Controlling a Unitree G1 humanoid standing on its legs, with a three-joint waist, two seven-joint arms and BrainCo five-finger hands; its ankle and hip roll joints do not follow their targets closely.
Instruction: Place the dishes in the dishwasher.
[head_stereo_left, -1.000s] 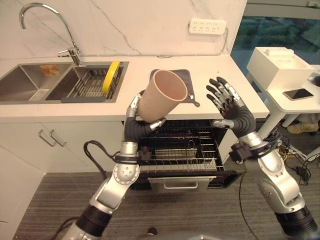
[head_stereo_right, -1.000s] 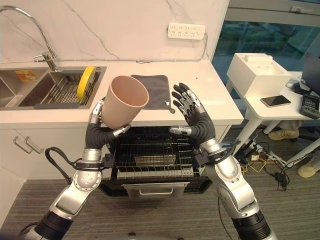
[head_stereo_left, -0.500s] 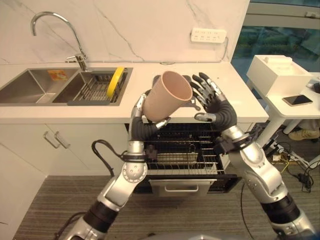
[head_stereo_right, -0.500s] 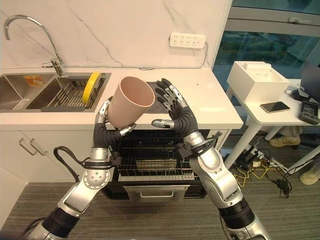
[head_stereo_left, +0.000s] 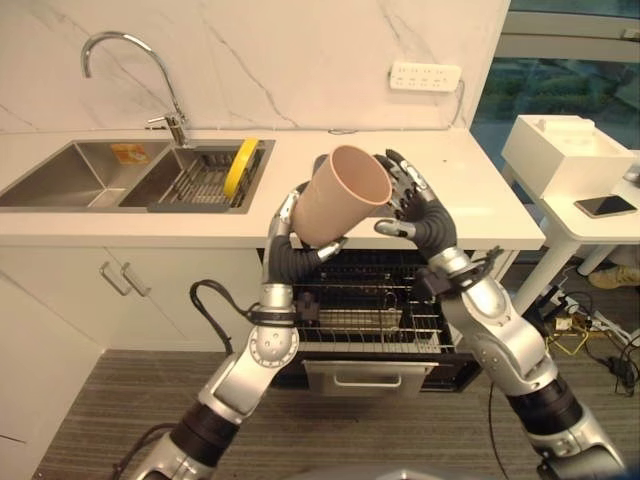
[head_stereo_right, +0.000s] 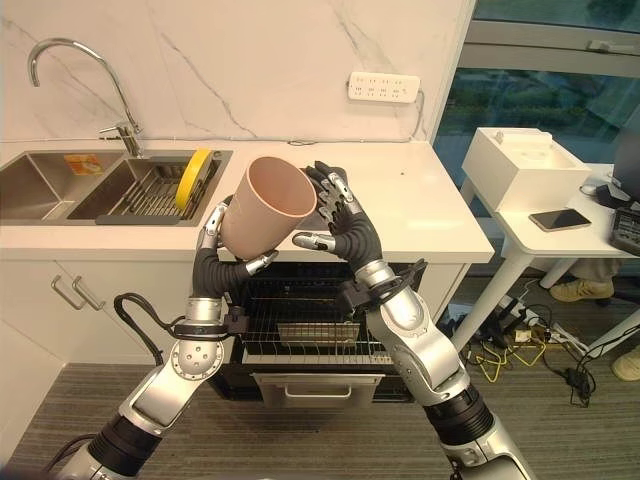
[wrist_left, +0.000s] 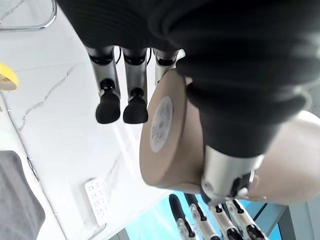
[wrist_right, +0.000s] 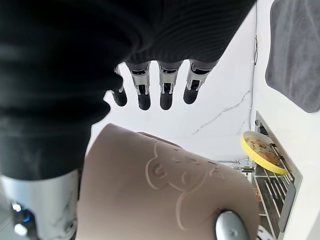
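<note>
Beige plastic cup (head_stereo_left: 342, 196) sits centre frame, above the counter edge, tilted w/ mouth toward upper right. Left hand (head_stereo_left: 292, 232) grips it from below: fingers curled round the base and lower wall, thumb on the near side. Right hand (head_stereo_left: 408, 200) is just right of the rim, fingers straight and spread, tips at or very near the rim; right wrist view shows its fingers (wrist_right: 165, 86) extended past the cup wall, not closed on it.

Dishwasher (head_stereo_left: 370, 310) is open at lower centre, wire rack (head_stereo_left: 372, 325) pulled out, apparently w/o dishes. Yellow plate (head_stereo_left: 240, 165) stands on edge in the sink rack (head_stereo_left: 195, 178), upper left.

Step in hand, by judgement: hand-over or two-hand steadying of the cup before loading. Approx. early in task; plate not yet moved.

Next move req.: right hand closes on the cup wall before left releases; then invert cup and lower it onto the rack. Risk: slip on the smooth tapered wall if release comes early.
</note>
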